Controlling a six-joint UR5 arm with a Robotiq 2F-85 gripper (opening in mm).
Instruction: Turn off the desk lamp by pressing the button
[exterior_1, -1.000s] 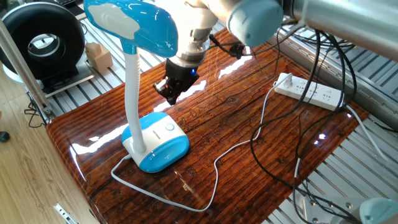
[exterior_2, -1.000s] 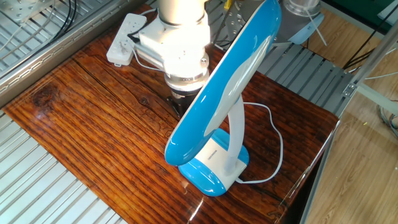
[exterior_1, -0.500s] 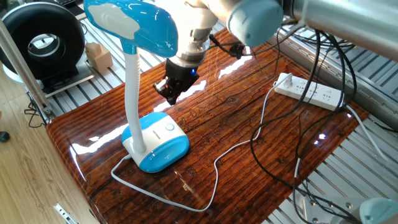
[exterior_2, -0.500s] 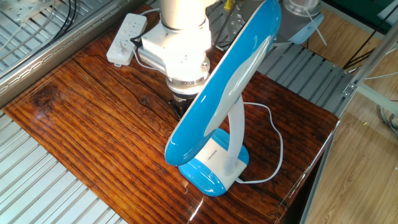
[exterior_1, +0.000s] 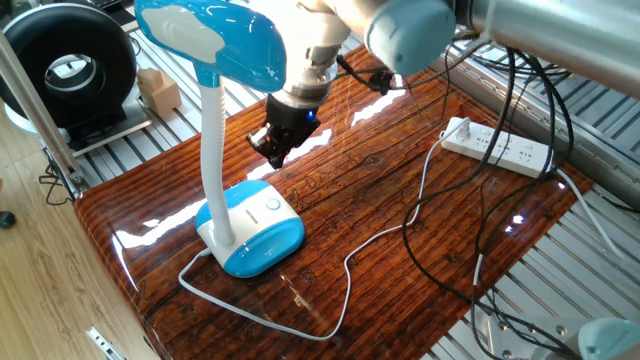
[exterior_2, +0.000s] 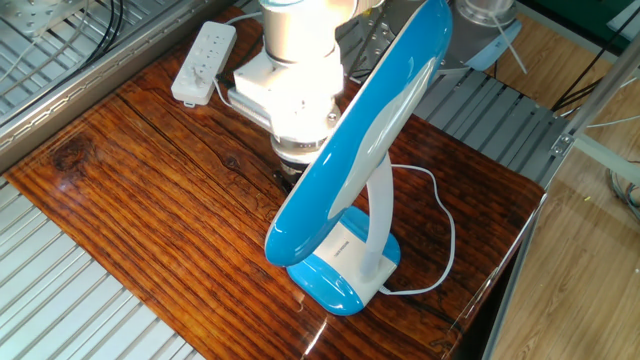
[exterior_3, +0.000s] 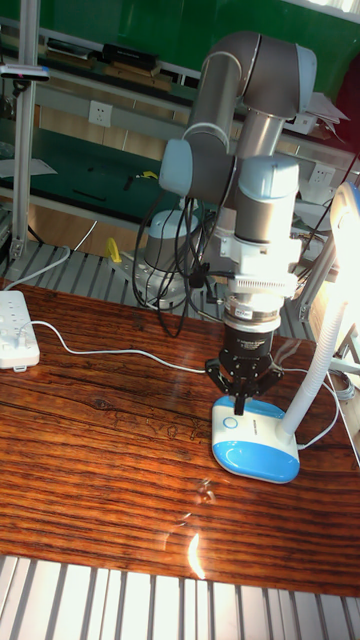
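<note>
The desk lamp stands near the table's edge, with a blue-and-white base (exterior_1: 255, 232), a white bendy neck (exterior_1: 212, 140) and an oval blue head (exterior_1: 215, 38). The button (exterior_1: 272, 205) is a small blue ring on the base's top, seen as the button (exterior_3: 229, 422) in the tall view. My gripper (exterior_1: 277, 155) hangs a short way above the base, apart from it. Its black fingers meet in one point, so the gripper (exterior_3: 240, 404) is shut on nothing. In the other fixed view the lamp head (exterior_2: 360, 130) hides the fingertips.
A white power strip (exterior_1: 497, 148) lies at the table's far side, also seen as the power strip (exterior_2: 205, 62). The lamp's white cord (exterior_1: 330, 300) loops over the wood. Black cables (exterior_1: 490, 250) hang at one edge. A black round device (exterior_1: 70, 70) sits off the table.
In the other fixed view the arm's wrist has shifted slightly to the right, toward the lamp. The lamp has not moved.
</note>
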